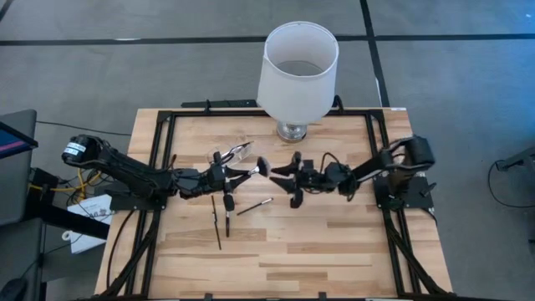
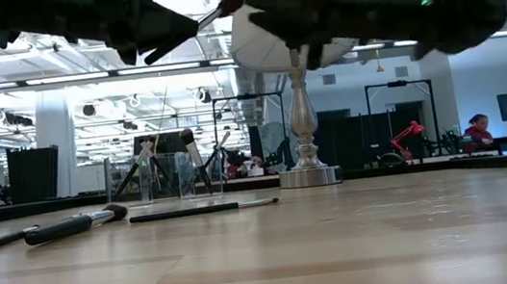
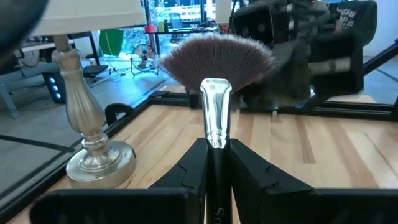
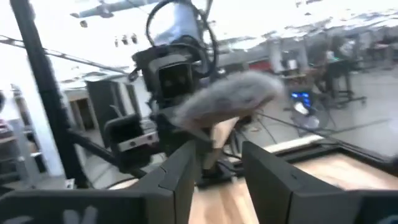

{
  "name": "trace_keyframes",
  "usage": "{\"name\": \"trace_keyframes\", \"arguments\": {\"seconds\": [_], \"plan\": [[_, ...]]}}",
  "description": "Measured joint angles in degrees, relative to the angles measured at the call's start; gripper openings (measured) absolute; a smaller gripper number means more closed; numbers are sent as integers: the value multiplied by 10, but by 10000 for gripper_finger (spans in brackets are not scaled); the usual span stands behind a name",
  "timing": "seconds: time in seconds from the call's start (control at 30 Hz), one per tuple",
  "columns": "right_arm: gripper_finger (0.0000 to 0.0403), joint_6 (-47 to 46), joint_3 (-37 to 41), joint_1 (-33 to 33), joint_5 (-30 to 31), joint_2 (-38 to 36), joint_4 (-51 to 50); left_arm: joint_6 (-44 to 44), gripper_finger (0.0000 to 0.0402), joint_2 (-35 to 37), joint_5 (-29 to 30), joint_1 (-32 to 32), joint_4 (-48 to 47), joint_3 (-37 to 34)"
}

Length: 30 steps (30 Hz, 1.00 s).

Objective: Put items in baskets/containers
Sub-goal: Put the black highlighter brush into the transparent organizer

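1. Two arms meet over the middle of my table (image 1: 284, 251), both held up off the wood.
2. My left gripper (image 1: 224, 174) has its fingers (image 3: 193, 168) closed on the dark handle of the fan brush (image 3: 214, 74); the silver collar and spread bristles stick out past the fingertips, pointing toward the other arm.
3. My right gripper (image 1: 294, 177) faces that brush head from the opposite side. Its fingers (image 4: 180, 171) stand apart with nothing between them, and the fan's bristles hang just ahead of them; I cannot tell whether they touch.
4. Three more brushes lie flat on the wood just in front of the left gripper: a long thin one (image 1: 216, 221), a short dark one (image 1: 227, 206) and a silver-collared one (image 1: 254, 206).
5. Behind the left gripper stands the clear case (image 2: 166, 175), with several brushes upright in it.
6. Farther back sits the white-shaded lamp (image 1: 297, 71), near the table's rear edge.
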State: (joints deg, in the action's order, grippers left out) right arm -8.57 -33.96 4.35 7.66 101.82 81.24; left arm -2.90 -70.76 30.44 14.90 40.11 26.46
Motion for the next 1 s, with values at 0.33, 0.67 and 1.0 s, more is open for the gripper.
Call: {"name": "trace_keyframes", "arguments": {"seconds": [0.33,0.67,1.0], "plan": [[199,10,-119,-23,-5,98,9,-3,47,0,0,0,2,0],[184,11,-133,-30,-43,99,-12,-3,48,0,0,0,2,0],[102,11,-154,-32,-43,98,-38,-3,49,0,0,0,3,0]]}}
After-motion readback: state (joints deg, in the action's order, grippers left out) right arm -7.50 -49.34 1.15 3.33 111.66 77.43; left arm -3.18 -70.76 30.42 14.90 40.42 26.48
